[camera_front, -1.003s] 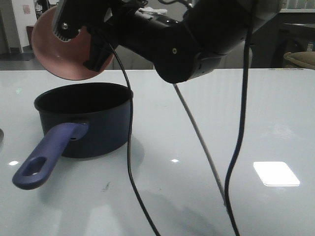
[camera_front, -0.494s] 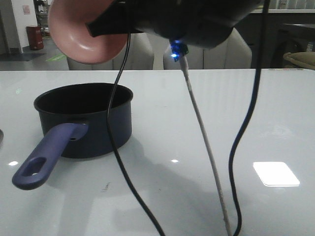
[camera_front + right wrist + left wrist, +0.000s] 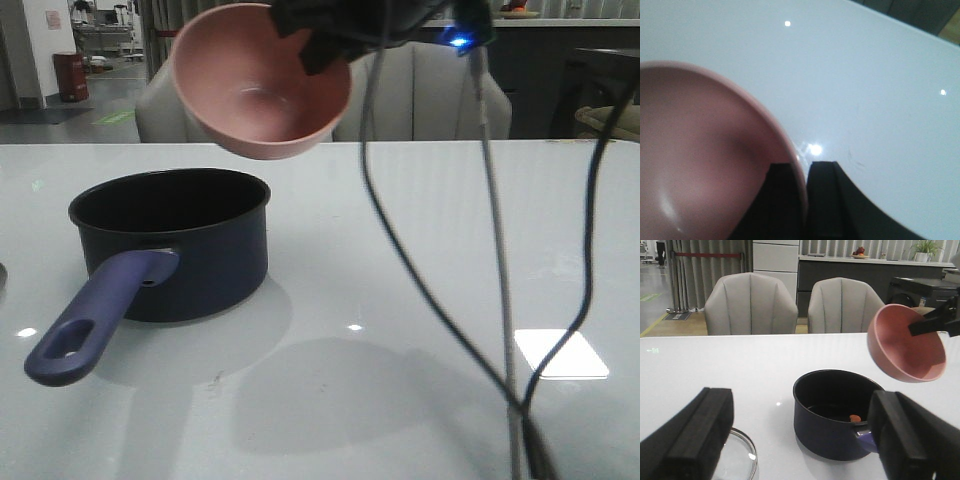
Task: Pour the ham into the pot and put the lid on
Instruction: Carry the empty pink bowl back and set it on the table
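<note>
Pot [image 3: 175, 245] handle toward camera-left; right gripper [image 3: 802, 200] pinching bowl [image 3: 262, 85] rim; left gripper [image 3: 800, 440] spread

- pot [image 3: 175, 245]: dark navy outside, black inside
- pot handle [image 3: 95, 318]: blue-purple
- bowl [image 3: 262, 82]: salmon pink all over
- ham [image 3: 855, 418]: orange-pink bit
- table [image 3: 420, 260]: glossy pale grey-white
- chairs [image 3: 751, 304]: light grey
- left gripper [image 3: 800, 440]: black fingers
</note>
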{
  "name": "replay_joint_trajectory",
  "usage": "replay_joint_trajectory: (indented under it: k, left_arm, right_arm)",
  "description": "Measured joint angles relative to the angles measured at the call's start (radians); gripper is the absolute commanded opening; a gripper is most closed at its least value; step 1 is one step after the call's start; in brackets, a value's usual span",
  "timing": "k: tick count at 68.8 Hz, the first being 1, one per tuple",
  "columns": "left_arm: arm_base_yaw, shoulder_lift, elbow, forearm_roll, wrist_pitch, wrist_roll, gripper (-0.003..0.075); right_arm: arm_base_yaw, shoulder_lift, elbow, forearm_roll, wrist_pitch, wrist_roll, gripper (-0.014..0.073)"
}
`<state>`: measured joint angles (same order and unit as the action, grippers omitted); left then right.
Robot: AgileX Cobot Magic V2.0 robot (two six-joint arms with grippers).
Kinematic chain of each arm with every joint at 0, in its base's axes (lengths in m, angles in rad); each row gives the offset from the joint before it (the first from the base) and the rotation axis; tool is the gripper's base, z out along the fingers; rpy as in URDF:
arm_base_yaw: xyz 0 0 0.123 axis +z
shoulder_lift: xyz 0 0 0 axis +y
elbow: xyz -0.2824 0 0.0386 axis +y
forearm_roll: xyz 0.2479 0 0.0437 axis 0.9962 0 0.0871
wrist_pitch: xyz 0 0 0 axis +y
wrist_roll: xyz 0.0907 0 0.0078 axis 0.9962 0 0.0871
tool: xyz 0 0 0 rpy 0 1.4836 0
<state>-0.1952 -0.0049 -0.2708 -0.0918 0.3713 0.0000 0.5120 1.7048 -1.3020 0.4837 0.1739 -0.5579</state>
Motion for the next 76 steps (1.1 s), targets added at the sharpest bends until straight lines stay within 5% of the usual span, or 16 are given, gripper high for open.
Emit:
replay_joint_trajectory:
  k: [17, 35, 68, 76]
  left_arm:
    - [0.000, 0.000, 0.000, 0.000, 0.000, 0.000, 0.0585]
    - [0.000, 0.000, 0.000, 0.000, 0.000, 0.000, 0.0585]
    - [0.000, 0.000, 0.000, 0.000, 0.000, 0.000, 0.0585]
    - [0.000, 0.000, 0.000, 0.000, 0.000, 0.000, 0.0585]
  right_arm:
    - [-0.241, -0.046, 0.000, 0.008, 0.300, 0.021, 0.0136]
    - [-0.427, -0.002, 0.000, -0.018, 0.465, 0.071, 0.0136]
    - [-0.511, 0.166, 0.000, -0.096, 0.494, 0.175, 0.0144]
    - [-0.528, 0.185, 0.000, -0.096, 0.487, 0.179, 0.0202]
